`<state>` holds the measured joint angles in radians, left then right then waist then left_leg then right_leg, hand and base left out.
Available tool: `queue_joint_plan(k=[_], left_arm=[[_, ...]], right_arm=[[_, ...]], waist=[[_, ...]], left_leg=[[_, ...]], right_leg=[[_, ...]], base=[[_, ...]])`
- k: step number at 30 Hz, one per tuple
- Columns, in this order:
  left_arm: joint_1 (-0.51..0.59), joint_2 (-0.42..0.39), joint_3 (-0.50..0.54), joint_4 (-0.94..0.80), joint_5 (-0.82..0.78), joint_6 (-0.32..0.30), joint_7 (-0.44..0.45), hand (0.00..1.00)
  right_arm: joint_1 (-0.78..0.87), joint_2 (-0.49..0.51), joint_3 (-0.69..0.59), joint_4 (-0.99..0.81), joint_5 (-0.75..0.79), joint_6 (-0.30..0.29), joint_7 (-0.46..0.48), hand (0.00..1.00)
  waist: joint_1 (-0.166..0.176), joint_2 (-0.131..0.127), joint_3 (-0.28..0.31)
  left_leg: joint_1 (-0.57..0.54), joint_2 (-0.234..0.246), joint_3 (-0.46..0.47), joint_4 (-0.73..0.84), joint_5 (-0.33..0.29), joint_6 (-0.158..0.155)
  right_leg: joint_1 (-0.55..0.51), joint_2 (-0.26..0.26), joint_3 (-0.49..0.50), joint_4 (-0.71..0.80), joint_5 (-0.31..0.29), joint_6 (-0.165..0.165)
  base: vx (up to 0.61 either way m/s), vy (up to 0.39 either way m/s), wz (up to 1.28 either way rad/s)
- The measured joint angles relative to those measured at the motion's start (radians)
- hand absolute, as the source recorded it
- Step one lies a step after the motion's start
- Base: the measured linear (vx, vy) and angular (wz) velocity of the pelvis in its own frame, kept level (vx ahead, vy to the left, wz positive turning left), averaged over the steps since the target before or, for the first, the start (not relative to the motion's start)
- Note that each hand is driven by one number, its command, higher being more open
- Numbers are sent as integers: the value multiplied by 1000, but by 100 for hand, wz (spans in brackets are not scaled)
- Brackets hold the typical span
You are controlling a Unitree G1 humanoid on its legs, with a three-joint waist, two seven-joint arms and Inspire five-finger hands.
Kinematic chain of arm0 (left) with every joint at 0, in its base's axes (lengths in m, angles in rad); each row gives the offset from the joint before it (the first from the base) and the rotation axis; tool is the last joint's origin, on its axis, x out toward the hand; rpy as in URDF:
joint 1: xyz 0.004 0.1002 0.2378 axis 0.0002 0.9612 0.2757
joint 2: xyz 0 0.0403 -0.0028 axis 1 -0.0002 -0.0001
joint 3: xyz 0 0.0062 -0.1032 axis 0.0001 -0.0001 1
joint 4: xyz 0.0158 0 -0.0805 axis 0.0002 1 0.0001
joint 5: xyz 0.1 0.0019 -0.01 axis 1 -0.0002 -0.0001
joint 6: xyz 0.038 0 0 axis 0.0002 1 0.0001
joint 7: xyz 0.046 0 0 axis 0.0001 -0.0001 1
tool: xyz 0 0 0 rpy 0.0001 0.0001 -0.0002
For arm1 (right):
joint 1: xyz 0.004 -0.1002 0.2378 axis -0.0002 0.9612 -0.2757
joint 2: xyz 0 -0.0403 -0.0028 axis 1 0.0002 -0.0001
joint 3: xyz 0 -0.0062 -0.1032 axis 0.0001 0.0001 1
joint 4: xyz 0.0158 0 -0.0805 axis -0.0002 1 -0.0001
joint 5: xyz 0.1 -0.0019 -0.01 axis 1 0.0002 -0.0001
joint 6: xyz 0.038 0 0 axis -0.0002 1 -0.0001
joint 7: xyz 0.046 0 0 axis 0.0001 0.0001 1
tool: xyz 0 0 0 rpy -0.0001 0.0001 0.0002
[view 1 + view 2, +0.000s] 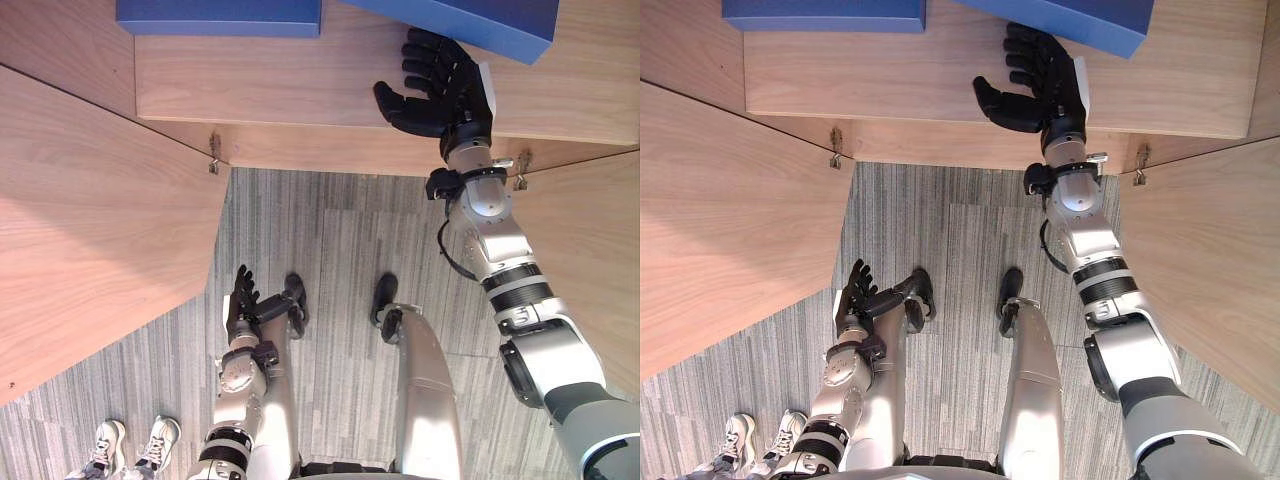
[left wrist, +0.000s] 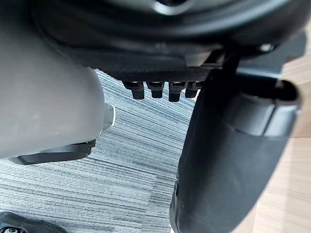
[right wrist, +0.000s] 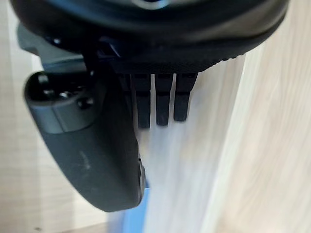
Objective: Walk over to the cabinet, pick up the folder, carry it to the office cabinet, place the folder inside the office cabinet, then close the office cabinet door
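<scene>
Right hand [image 1: 440,85], fingers spread & holding nothing, lies on the cabinet shelf [image 1: 300,90], fingertips at the edge of a blue folder [image 1: 480,20] near the shelf's right end. A second blue folder [image 1: 220,15] sits toward the shelf's left end, w/ left door [image 1: 90,220] & right door [image 1: 590,250] open. Left hand [image 1: 240,300] hangs low over grey carpet [image 1: 330,250], fingers relaxed & apart.

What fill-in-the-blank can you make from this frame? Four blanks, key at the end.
The right hand is up at the cabinet shelf, beside a folder coloured ____.
Counting the second folder, that shelf bears ____ folders.
The left hand hangs low over the floor, holding ____.
The cabinet door on the left stands ____.
Missing: blue; two; nothing; open.
</scene>
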<state>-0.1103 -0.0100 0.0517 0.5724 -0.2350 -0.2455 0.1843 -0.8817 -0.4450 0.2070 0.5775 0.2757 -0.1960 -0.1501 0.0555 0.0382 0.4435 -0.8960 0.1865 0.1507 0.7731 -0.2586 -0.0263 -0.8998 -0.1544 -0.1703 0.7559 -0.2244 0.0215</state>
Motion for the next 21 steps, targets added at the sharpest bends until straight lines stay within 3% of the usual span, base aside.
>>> queue_joint_plan(k=[8, 12, 21], left_arm=[[-1, 5, 0, 7, -1, -6, -16, 100], [-1, 5, 1, 9, -3, -17, -13, 100], [-6, -10, 3, -8, -21, -26, 40, 100]], right_arm=[[4, -14, -1, 9, 16, 22, -5, 0], [-66, 4, -6, 51, -9, 55, -87, 0], [-224, 11, -25, 164, -263, 141, -226, 0]], waist=[[7, -3, -2], [8, -2, -2], [6, -2, -2]], left_leg=[[3, 0, 2, -8, 0, 0], [-8, 0, 2, -8, 1, 0], [-42, -23, -8, -43, 38, 5]], right_leg=[[7, -1, -5, -11, 0, 0], [-4, -1, -6, -13, 3, 0], [-25, -20, -27, -32, 18, 2]], base=[[-7, -27, 1], [-32, -38, -1], [-22, -33, 10]])
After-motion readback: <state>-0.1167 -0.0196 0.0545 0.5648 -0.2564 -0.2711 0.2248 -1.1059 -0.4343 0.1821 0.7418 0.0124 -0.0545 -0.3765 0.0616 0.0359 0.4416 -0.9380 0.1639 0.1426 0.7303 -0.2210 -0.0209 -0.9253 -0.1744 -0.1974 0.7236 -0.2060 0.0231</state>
